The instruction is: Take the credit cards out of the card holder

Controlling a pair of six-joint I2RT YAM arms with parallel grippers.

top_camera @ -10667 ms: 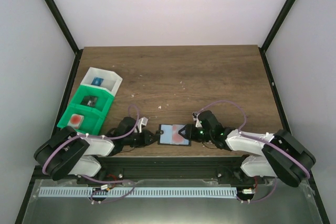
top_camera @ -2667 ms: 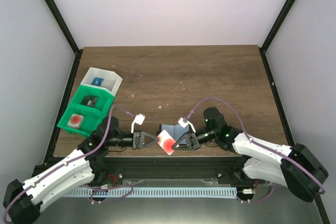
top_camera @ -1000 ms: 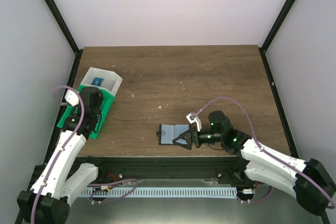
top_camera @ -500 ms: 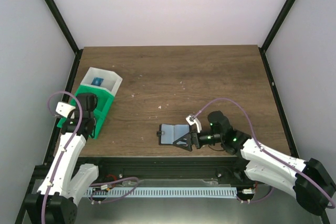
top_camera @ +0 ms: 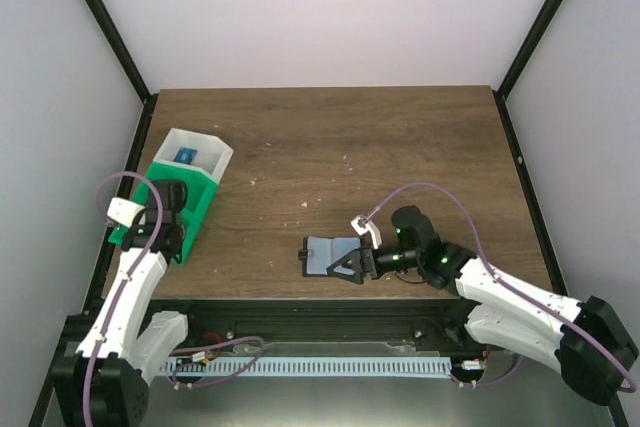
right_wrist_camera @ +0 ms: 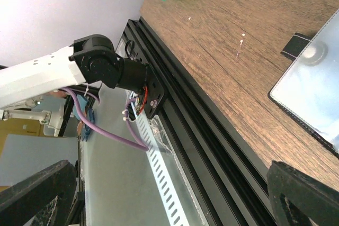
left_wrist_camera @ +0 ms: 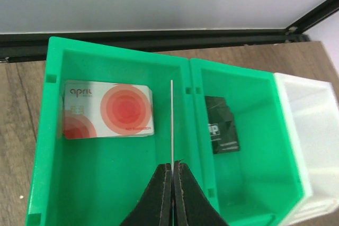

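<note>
The card holder (top_camera: pixel 328 252) lies open near the table's front edge, black-rimmed with grey-blue panels; it also shows as the card holder (right_wrist_camera: pixel 317 86) at the right of the right wrist view. My right gripper (top_camera: pixel 346 266) stands open just right of it, its fingers (right_wrist_camera: pixel 37 191) spread wide with nothing between them. My left gripper (left_wrist_camera: pixel 172 165) is shut on a credit card (left_wrist_camera: pixel 172 120), seen edge-on as a thin white line above the green bin (left_wrist_camera: pixel 122 56). A reddish-circled card (left_wrist_camera: pixel 108 117) lies flat in the bin below. In the top view the left gripper (top_camera: pixel 170 235) hangs over that bin.
The green bin (top_camera: pixel 205 192) sits at the table's left edge, with a black card (left_wrist_camera: pixel 221 130) in its second compartment. A white bin (top_camera: pixel 215 142) adjoins it further back and holds something blue. Black frame rails run along the front edge (right_wrist_camera: pixel 212 130).
The left arm carried a card from the holder to the green bin and, over the last second, shifted slightly above its near compartment. The right gripper stayed open beside the holder.
</note>
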